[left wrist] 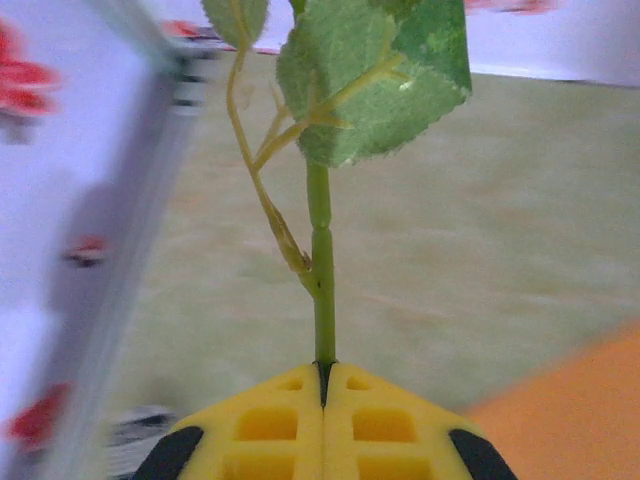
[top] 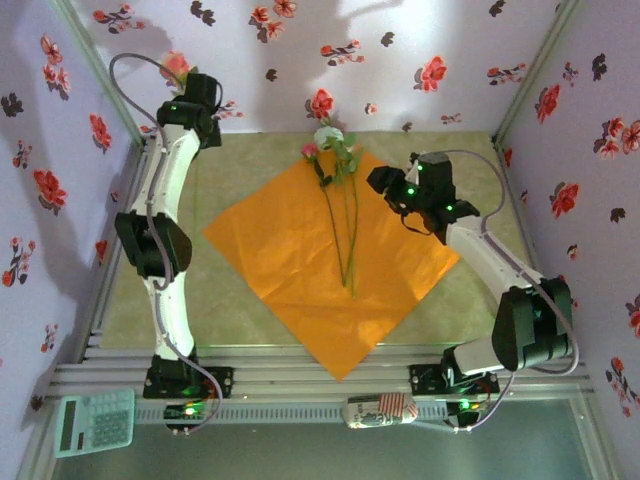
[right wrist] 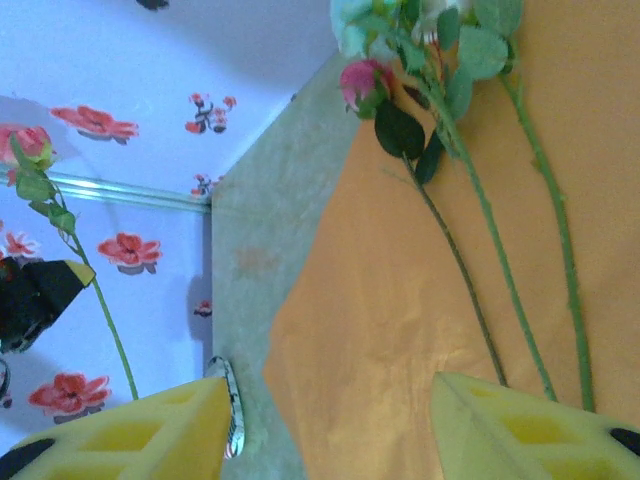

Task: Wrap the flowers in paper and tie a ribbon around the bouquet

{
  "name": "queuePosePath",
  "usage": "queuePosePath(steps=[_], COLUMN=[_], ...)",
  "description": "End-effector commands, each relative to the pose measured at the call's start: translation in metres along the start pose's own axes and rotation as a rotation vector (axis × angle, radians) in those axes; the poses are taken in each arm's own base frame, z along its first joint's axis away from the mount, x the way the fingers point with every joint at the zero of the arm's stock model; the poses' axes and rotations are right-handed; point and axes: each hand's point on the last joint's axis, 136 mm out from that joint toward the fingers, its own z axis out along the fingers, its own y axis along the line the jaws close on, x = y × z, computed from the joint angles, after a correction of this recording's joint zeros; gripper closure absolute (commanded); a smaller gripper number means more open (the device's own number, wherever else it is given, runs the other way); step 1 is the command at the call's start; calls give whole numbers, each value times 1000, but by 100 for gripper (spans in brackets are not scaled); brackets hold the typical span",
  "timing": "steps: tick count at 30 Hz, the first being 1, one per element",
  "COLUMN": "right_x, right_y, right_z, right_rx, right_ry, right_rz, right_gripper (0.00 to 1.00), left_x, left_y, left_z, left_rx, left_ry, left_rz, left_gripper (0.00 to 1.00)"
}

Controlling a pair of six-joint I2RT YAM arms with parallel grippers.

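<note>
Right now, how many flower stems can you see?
4. Three lie side by side on the orange paper: a dark pink-bud stem, a middle green stem and an outer green stem. The fourth stem is clamped in the left gripper. The bunched blooms could hide another.

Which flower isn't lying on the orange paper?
The flower clamped in the left tool, held aloft; the other flowers lie flat on the paper.

On the orange paper (top: 290,250) lie the flowers (top: 347,215) — right claw (top: 383,184) near their blooms, left claw (top: 190,86) far back-left.
</note>
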Motion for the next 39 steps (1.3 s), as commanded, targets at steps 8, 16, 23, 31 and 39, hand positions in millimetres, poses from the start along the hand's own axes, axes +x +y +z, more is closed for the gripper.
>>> queuePosePath(steps=[8,16,23,31,39], right_x=[-22,-13,-8,4,40], right_y=[-7,-18,-26,-44,-92], right_z=[-33,-38,-38,-29,-37], right_rx=[25,31,44,97,376], right_ry=[-96,-108,-98,-42,89], right_rz=[-8,16,23,45,22], right_gripper=[43,43,43,43,45], left_x=[87,136,147,169,144], left_y=[-219,-284,-314,-324,-305], left_z=[-11,25,41,60,22], left_rx=[722,764,768,736,680], left_ry=[289,443,465,481,400], left_rz=[-358,-350,-327,-234,-148], left_gripper=[100,100,100,100,48])
